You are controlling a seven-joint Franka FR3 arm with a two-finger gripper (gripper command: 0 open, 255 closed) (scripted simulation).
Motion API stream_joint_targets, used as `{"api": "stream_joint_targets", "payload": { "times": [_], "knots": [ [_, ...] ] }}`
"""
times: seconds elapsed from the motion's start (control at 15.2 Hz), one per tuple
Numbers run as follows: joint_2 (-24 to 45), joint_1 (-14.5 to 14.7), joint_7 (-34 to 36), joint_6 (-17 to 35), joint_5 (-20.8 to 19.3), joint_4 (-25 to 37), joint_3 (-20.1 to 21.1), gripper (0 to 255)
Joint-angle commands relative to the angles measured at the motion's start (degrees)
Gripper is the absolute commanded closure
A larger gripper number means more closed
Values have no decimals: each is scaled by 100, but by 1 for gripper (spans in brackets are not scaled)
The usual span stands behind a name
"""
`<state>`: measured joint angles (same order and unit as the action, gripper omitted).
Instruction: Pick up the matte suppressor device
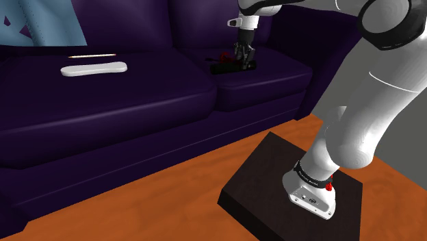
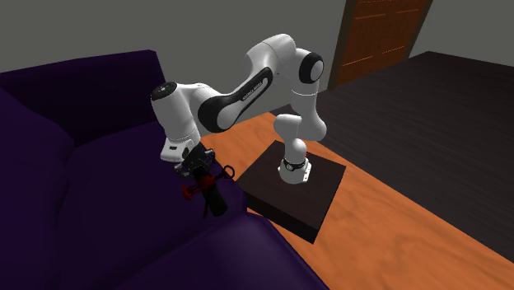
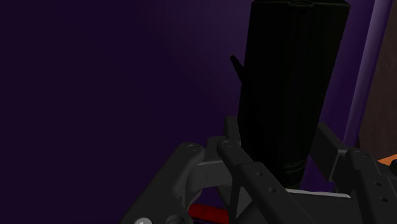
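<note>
The suppressor device (image 1: 231,66) is a matte black cylinder. It lies on the right seat cushion of a dark purple sofa (image 1: 137,103), near the armrest. My gripper (image 1: 243,57) comes down on it from above. In the wrist view the black cylinder (image 3: 289,83) runs away from the hand, and the two fingers of the gripper (image 3: 283,156) clasp its sides. In the second exterior view the gripper (image 2: 200,169) sits on top of the device (image 2: 212,196), and a separate red and black object sticks out to either side.
A flat white object (image 1: 94,69) and a thin pale stick (image 1: 91,55) lie on the left cushion. A light blue cloth (image 1: 41,24) leans on the backrest. The dark stand (image 1: 287,188) rests on an orange wooden floor (image 1: 171,198). A wooden door (image 2: 383,33) stands far behind.
</note>
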<state>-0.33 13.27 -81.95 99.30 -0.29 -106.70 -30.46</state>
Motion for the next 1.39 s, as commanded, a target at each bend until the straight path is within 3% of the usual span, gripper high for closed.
{"api": "stream_joint_targets", "payload": {
  "times": [0.0,0.26,1.32],
  "knots": [
    [0,0,0,2,1,0,1,255],
    [-12,0,1,-2,-6,-6,0,255],
    [35,-5,-19,-1180,17,1213,-6,255]
  ]
}}
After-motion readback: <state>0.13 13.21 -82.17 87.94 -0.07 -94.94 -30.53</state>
